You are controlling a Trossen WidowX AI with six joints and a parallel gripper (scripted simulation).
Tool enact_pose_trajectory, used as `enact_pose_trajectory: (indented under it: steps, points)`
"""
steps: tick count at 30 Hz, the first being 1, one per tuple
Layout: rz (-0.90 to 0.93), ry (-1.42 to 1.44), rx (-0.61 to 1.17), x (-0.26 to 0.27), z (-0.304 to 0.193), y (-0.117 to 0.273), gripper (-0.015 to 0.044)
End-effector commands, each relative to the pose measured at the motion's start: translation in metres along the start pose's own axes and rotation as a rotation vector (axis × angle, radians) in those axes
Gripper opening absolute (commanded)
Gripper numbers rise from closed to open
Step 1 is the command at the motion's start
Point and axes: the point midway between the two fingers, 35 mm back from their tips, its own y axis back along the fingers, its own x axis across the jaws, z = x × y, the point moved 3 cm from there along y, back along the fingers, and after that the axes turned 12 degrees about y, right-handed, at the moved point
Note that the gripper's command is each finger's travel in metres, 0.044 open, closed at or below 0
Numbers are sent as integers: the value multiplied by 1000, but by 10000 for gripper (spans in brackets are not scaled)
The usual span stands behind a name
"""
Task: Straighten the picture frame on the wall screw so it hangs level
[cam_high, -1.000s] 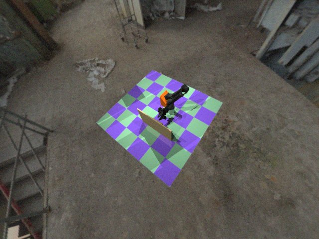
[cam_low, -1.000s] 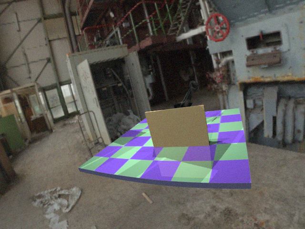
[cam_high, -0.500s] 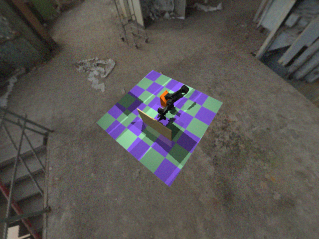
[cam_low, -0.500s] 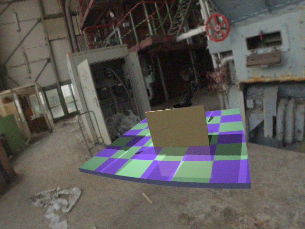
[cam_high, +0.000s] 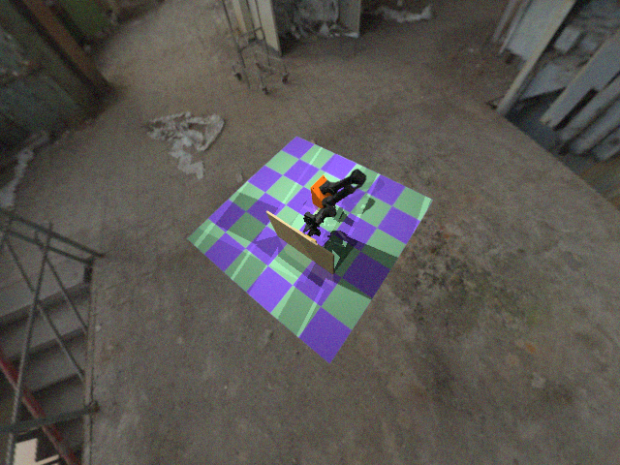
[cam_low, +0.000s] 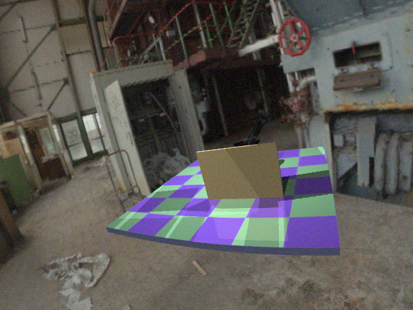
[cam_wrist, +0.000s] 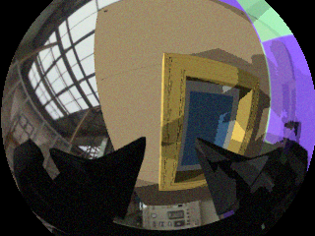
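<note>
Nothing I can actually read on my end, folks. There's some faint scrawl on the pale cabinet door in the exterior view, but it's way too blurry for me to make out.
</note>
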Motion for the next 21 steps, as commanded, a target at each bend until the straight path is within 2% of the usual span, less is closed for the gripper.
enact_pose_trajectory:
  steps: [1, 21]
  points:
    - [2, -2, 7, 1, -1, -9, 260]
    - [2, -2, 7, 1, -1, -13, 260]
